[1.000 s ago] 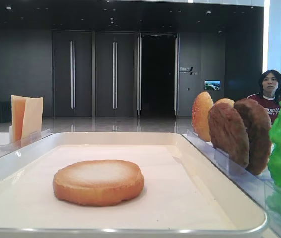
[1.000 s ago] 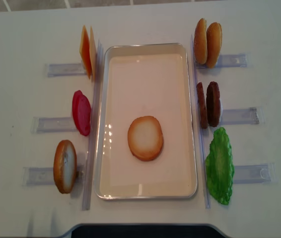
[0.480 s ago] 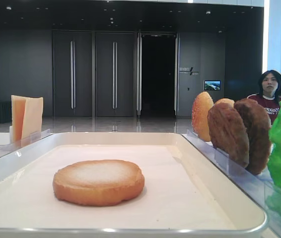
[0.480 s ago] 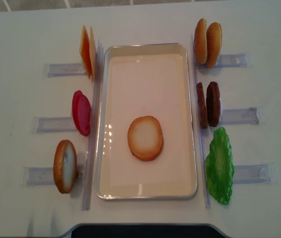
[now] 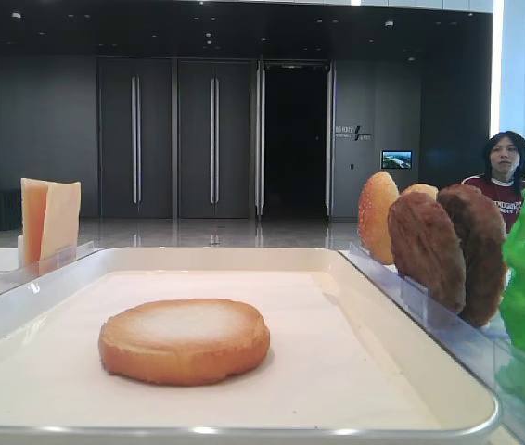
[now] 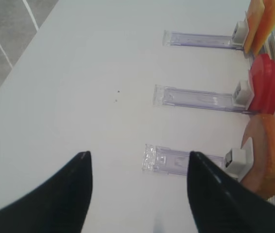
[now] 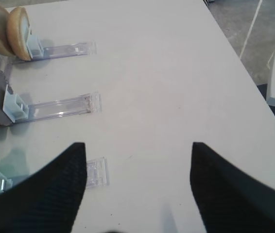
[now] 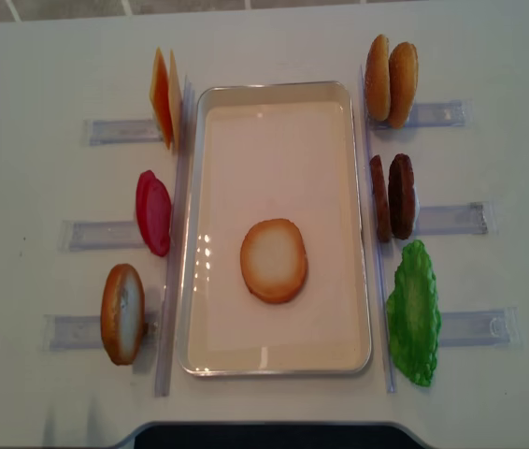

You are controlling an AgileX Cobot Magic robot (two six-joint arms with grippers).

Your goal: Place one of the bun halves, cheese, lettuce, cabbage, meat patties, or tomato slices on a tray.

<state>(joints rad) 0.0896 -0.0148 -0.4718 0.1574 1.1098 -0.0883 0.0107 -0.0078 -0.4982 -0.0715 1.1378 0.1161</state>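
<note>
— Where is your flat round golden-rimmed bun half [image 8: 274, 261]?

— Lying flat in the large white rectangular tray [image 8: 278, 365], well apart from both grippers.

— And your grippers?

— Left gripper [image 6: 138, 180] and right gripper [image 7: 138, 171] both gape, holding nothing, above bare white table [image 7: 166, 77].

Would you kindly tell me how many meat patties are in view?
2: one patty stands on edge just right of the tray, the other patty directly behind it in the same holder; none seem hidden.

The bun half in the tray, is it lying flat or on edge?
Flat: the bun half lies pale face up on the tray floor.
</note>
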